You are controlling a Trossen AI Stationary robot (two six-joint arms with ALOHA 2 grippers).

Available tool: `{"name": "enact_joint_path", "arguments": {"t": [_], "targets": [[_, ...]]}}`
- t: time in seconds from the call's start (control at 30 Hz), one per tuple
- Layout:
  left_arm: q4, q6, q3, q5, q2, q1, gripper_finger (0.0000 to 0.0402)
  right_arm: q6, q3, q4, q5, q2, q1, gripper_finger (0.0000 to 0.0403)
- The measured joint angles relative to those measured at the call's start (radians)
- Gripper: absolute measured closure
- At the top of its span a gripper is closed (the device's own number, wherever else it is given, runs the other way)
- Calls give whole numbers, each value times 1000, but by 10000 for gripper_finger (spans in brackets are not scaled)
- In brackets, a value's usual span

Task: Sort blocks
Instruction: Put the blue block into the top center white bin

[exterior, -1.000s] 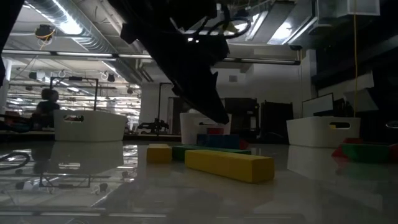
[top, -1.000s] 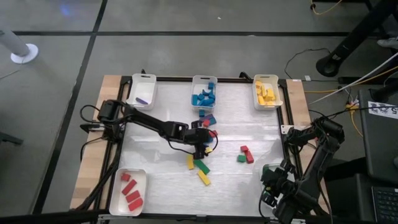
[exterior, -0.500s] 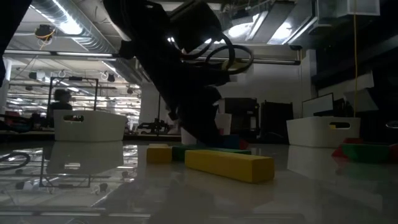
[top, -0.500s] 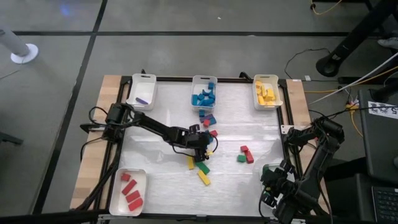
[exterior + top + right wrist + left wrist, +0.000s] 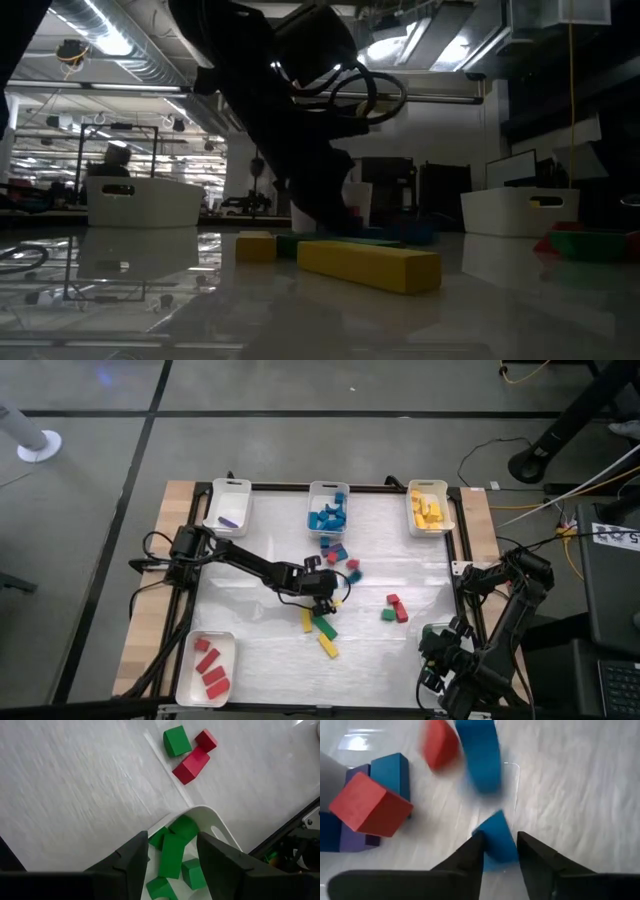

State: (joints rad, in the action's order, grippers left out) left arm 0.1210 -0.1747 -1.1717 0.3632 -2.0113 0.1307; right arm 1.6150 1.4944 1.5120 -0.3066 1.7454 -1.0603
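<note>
Left hand (image 5: 499, 851) at the middle of the table (image 5: 400, 650), its two dark fingers pinching a small blue block (image 5: 496, 839); just beyond it lie a red cube (image 5: 370, 806), a blue bar (image 5: 479, 755) and a second red block (image 5: 440, 745), both blurred. Right hand (image 5: 172, 851) waits at the table's near right corner, fingers spread, above a white tray (image 5: 212, 827) of green blocks (image 5: 172, 855), with a green cube (image 5: 177, 740) and two red blocks (image 5: 191, 764) on the table beyond. Some other blocks sit in white trays along the far edge: blue (image 5: 328, 515), yellow (image 5: 428, 512), purple (image 5: 229, 520).
</note>
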Motion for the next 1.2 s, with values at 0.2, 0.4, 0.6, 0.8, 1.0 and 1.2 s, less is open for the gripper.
{"name": "enact_joint_path", "arguments": {"t": [0.2,0.4,0.6,0.8,1.0,1.2], "targets": [[1,23,1,-11,7,0,344,0,0,0,0,0,0,230],[1,25,1,-15,11,1,353,0,0,1,-16,0,0,230],[10,25,-3,-23,22,1,353,-18,0,3,-77,0,0,230],[4,103,-27,-30,92,-10,356,-83,0,13,-205,0,0,230],[2,193,-49,-22,175,-68,356,-81,0,60,-322,0,45,230],[-6,258,-54,-3,248,-181,356,-303,-33,61,-331,0,143,230]]}}
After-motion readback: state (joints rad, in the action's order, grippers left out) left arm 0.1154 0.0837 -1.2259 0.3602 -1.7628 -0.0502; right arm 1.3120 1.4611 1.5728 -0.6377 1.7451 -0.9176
